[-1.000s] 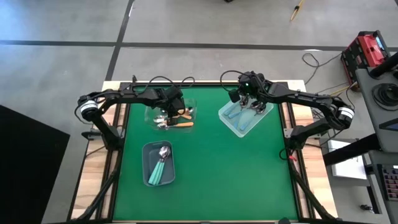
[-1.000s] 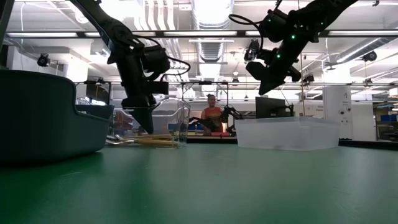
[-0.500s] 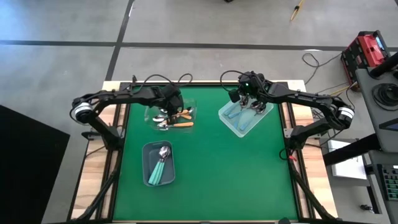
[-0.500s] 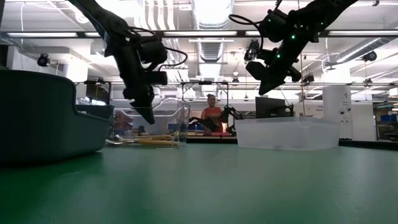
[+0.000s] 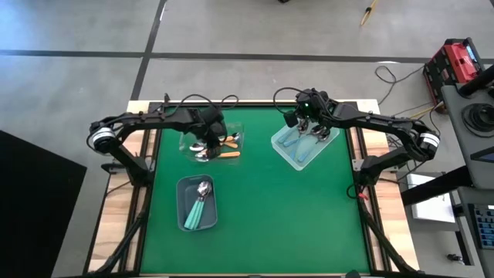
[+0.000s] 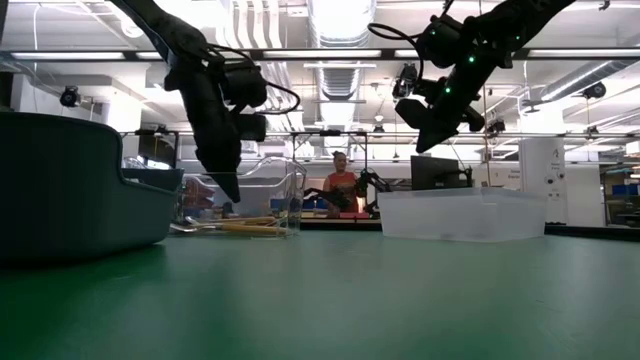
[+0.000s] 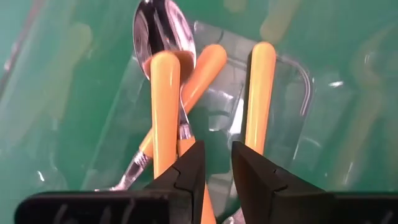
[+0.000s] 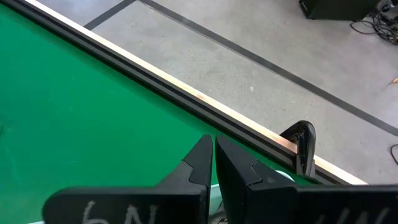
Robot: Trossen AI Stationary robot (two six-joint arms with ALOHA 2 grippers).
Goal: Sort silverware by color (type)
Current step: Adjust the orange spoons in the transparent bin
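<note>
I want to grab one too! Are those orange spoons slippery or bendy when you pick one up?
The orange spoons look stiff: their handles run straight and the bowls are shiny metal. Probably a bit slippery, since the handles look smooth and rounded. They lie crossed in the clear bin, so lifting one may nudge another.

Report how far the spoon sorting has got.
Looks done: teal spoons lie in the grey bin, and blue-handled spoons in the clear bin. In hand: the left gripper hovers slightly open over the orange spoons, holding nothing. The right gripper waits above the clear bin. Left: whether anything remains unsorted is unclear.
</note>
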